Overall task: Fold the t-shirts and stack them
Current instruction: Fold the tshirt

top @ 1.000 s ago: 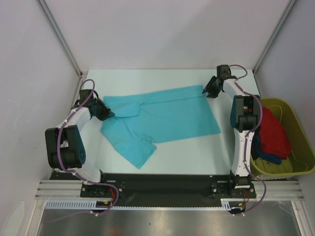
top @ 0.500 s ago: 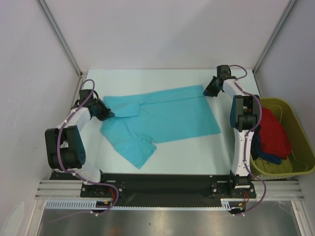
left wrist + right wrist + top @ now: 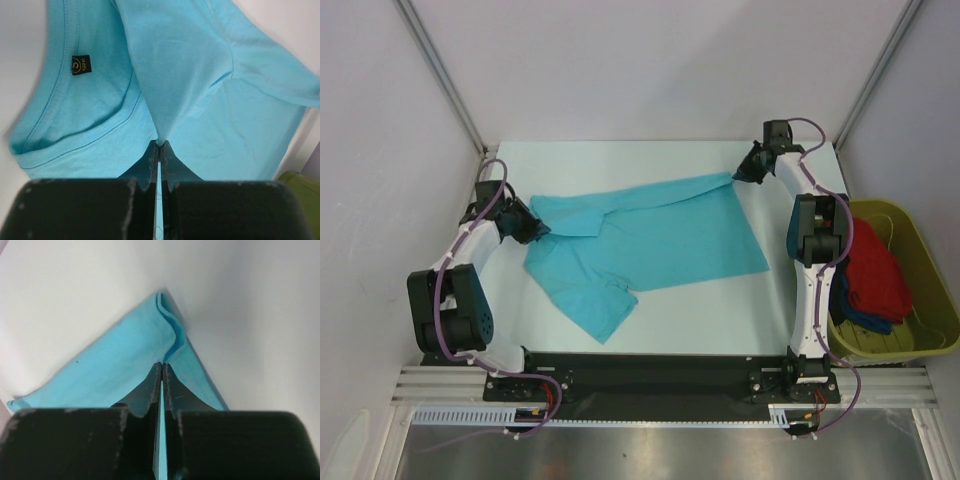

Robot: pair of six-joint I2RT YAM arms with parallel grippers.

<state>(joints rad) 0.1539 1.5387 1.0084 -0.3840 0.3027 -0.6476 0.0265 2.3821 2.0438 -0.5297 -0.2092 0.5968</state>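
Left gripper (image 3: 528,229): fingers closed tight on a pinch of the turquoise t-shirt (image 3: 655,238) beside its collar (image 3: 80,145). Only the left wrist view resolves the dark label (image 3: 81,65). The shirt lies spread on the table (image 3: 720,310). Right gripper (image 3: 741,177): fingers likewise clamped on the far hem corner. The top view alone shows the red t-shirt (image 3: 876,268) in the tub (image 3: 925,280).

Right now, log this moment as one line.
left gripper: shut on turquoise t-shirt | right gripper: shut on its far corner | tub: more shirts inside
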